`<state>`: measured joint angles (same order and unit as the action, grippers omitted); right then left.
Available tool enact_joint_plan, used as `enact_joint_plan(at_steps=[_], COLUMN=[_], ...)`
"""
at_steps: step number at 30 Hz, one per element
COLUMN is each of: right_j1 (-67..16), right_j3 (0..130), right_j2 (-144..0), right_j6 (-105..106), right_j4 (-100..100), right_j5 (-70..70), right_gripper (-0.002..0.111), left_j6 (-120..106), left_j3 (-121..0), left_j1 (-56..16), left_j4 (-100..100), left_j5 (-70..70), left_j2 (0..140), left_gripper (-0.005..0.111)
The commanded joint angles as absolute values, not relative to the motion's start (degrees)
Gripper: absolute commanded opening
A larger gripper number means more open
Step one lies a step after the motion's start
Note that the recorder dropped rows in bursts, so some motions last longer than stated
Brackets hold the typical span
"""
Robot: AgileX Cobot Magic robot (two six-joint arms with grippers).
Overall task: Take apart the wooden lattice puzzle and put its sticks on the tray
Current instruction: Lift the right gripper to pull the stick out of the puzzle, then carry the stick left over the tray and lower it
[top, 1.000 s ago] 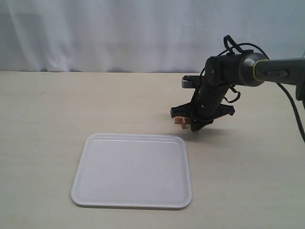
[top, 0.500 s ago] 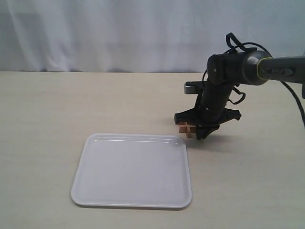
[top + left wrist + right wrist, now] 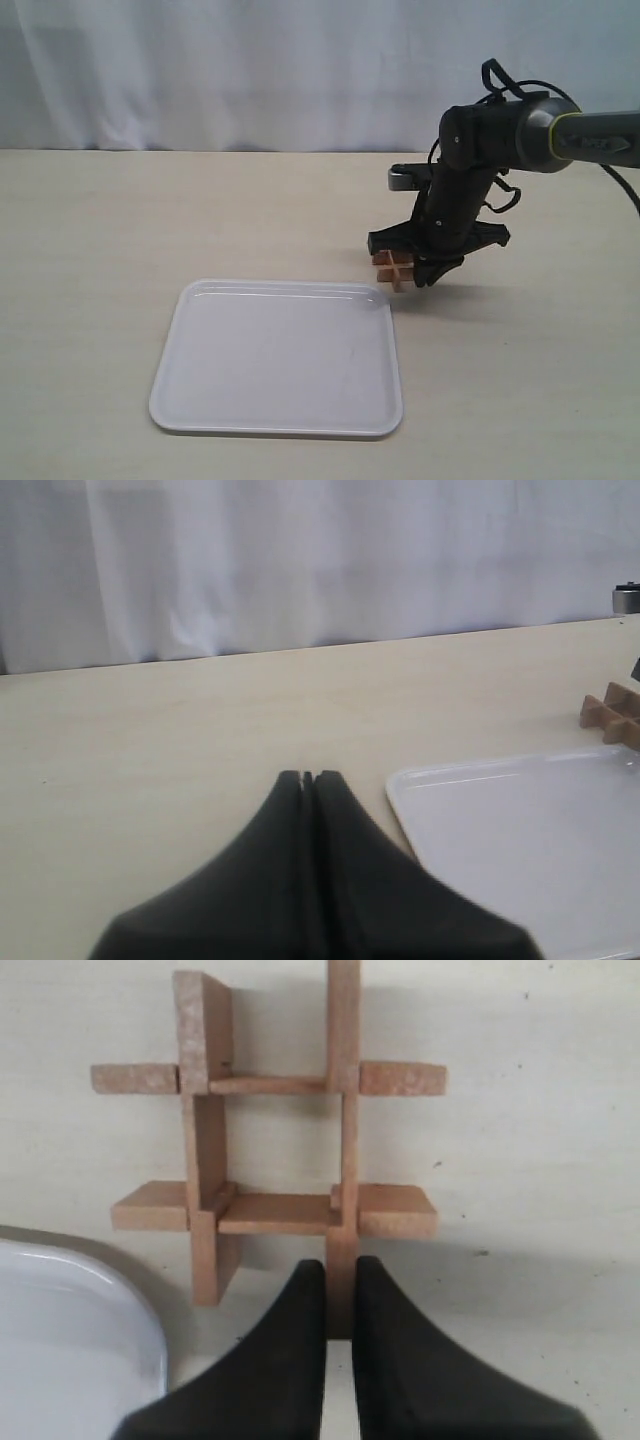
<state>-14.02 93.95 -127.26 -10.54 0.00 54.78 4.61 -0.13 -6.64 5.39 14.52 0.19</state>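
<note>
The wooden lattice puzzle (image 3: 275,1213) is a small hash-shaped grid of four slats, still interlocked. My right gripper (image 3: 340,1265) is shut on the end of one of its sticks (image 3: 342,1160). In the exterior view the puzzle (image 3: 393,270) hangs at the right gripper (image 3: 410,276), low over the table just beyond the far right corner of the white tray (image 3: 280,355). The tray holds nothing. My left gripper (image 3: 308,777) is shut with nothing in it, well above the table beside the tray (image 3: 520,830). The puzzle (image 3: 612,715) shows at that view's edge.
The light wooden table (image 3: 120,230) stretches all round the tray. A white curtain (image 3: 250,70) closes off the back. The right arm (image 3: 500,140) reaches in from the right with its cables looped above it. The tray's rounded corner (image 3: 70,1330) lies close to the puzzle.
The right gripper has shifted slightly right and down with the puzzle and turned, so the puzzle's hash face now shows. The tray has not moved.
</note>
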Motion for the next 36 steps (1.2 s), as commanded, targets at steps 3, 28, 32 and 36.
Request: enact_joint_plan(at_steps=[3,28,32,36], right_j1=[-14.09,-17.34,-22.03,-26.67], right_j3=[93.66,93.62,93.62,93.62], right_j2=[-124.73,-117.1,-117.1,-117.1], right_j6=[-10.07,8.73,10.95,11.93], right_j4=[-0.35,9.39,9.09,9.09], right_j5=[56.04,58.07,56.53,54.01], right_gripper=[0.004,0.004,0.004,0.004], left_j6=[4.79,4.79,4.79,4.79], left_j3=[0.0,0.0,0.0,0.0], left_j1=[-6.64,-6.64,-6.64,-6.64], left_j4=[5.35,5.35,5.35,5.35], left_j5=[13.87,13.87,13.87,13.87], left_j2=[0.0,0.0,0.0,0.0], left_gripper=[0.0,0.0,0.0,0.0])
